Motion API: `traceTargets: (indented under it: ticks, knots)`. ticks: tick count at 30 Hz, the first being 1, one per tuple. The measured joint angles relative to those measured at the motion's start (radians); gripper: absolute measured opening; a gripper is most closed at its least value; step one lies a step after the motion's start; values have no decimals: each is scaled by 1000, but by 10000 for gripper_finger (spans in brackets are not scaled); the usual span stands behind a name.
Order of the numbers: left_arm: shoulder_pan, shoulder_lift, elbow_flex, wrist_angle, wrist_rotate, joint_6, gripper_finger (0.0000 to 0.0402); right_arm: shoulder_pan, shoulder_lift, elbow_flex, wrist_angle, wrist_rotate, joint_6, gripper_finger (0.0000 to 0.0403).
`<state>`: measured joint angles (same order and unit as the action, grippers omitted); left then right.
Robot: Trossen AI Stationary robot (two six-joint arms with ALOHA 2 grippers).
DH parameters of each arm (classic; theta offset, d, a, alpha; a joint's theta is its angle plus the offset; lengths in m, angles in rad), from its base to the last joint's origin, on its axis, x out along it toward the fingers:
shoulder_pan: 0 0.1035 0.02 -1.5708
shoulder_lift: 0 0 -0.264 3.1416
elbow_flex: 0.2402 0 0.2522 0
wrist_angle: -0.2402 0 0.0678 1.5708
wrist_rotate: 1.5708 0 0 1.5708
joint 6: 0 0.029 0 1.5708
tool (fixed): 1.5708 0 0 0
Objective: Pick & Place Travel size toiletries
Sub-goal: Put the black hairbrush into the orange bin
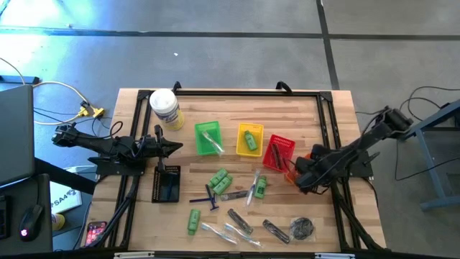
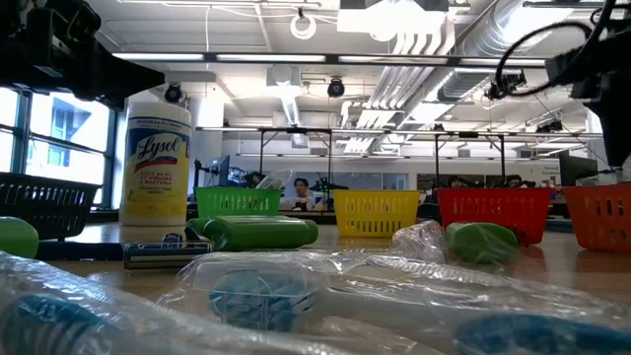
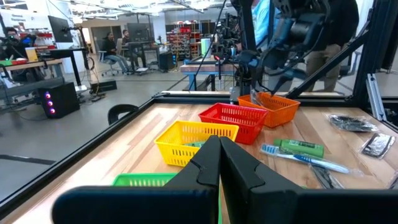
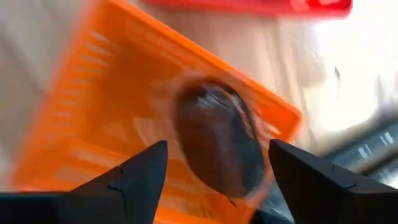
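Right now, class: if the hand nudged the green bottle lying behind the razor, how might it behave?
The green bottle lies on its side and looks round, so it would probably roll. It seems small and plastic, likely light. Its smooth skin may slip between fingers.

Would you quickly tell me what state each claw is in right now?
Left claw: closed, empty.
Right claw: open above the orange basket; round dark pouch lying in the basket.

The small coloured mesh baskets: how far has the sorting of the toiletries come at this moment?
Done: the green mesh basket, yellow mesh basket and red mesh basket each hold something. In hand: nothing; the right end effector, open, is over the orange mesh basket with a round dark pouch lying in it. Left: green tubes, clear packets and another dark pouch on the wooden table.
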<state>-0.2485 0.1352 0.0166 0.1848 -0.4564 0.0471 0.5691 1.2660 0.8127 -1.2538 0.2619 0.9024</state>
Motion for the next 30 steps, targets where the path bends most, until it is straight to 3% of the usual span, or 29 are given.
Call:
traceTargets:
  ticks: [5,14,20,30]
  knots:
    - [0,0,0,0,0,0,2,50,-90,2,117,44,-58,234]
    - [0,0,0,0,0,0,2,66,-166,2,-13,235,84,128]
    - [0,0,0,0,0,0,2,-6,-110,0,-56,169,107,13]
    - [0,0,0,0,0,-6,2,-104,5,-91,-14,35,28,4]
